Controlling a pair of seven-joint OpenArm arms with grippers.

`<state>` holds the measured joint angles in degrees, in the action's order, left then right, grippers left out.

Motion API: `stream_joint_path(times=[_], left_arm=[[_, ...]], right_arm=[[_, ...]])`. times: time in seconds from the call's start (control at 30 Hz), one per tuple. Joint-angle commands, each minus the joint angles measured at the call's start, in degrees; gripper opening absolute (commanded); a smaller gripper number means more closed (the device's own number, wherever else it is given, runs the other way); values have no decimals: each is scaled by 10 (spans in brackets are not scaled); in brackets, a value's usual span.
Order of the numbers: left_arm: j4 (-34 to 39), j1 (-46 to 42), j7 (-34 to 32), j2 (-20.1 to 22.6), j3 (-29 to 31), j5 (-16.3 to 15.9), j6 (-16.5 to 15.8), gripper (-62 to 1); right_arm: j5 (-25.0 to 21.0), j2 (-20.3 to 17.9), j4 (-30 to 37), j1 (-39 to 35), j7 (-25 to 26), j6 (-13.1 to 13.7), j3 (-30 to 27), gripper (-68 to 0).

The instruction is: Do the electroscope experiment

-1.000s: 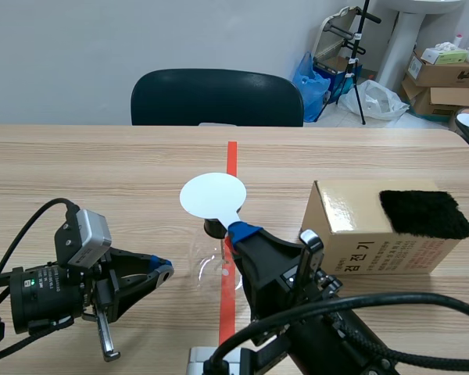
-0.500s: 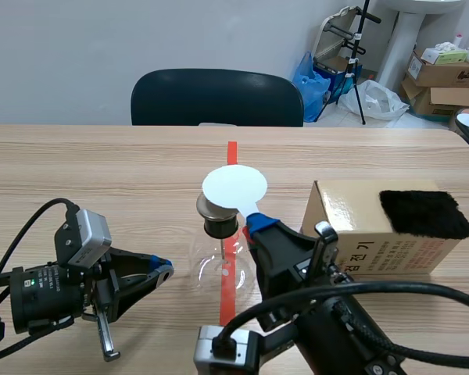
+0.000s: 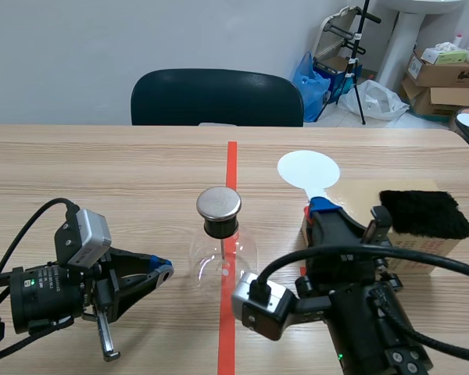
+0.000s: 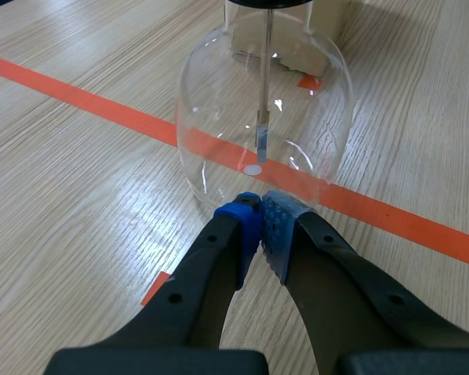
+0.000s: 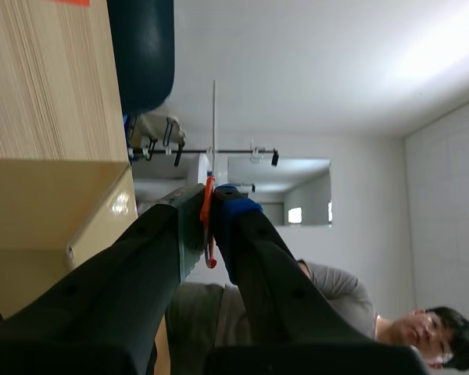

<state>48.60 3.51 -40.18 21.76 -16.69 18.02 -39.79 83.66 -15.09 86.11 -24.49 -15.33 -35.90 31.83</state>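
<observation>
Left fingers point(image 4: 239, 228): clenched on nothing, tips just beside glass electroscope point(image 3: 219, 225) standing on counter point(image 3: 102, 168) tape line. Right fingers point(image 5: 236, 223): grasping white disc point(image 3: 308, 169), apparently by its handle, raised near cardboard box point(image 3: 438, 251) bearing black fur pad point(image 3: 424, 212).

No readable text or labels.

Centre blocked by clear glass metal-capped flask point(image 3: 219, 234); tan cardboard box point(image 3: 356, 199) right of it, gap seemingly narrow; free passage over wooden table point(image 3: 102, 168) left.
</observation>
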Motion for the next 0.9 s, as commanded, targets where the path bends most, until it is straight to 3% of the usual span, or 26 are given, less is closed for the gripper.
stream_joint_path(times=[0.0,0.27,0.87], left_arm=[[11,0,-10,0,6,-8,-1,-567],[11,0,-10,0,6,-8,-1,-567],[11,0,-10,0,6,-8,-1,-567]], right_arm=[[0,-6,10,4,-15,-5,-3,-665],[0,-6,10,4,-64,-5,-3,-665],[0,-6,10,4,-66,-5,-3,-665]])
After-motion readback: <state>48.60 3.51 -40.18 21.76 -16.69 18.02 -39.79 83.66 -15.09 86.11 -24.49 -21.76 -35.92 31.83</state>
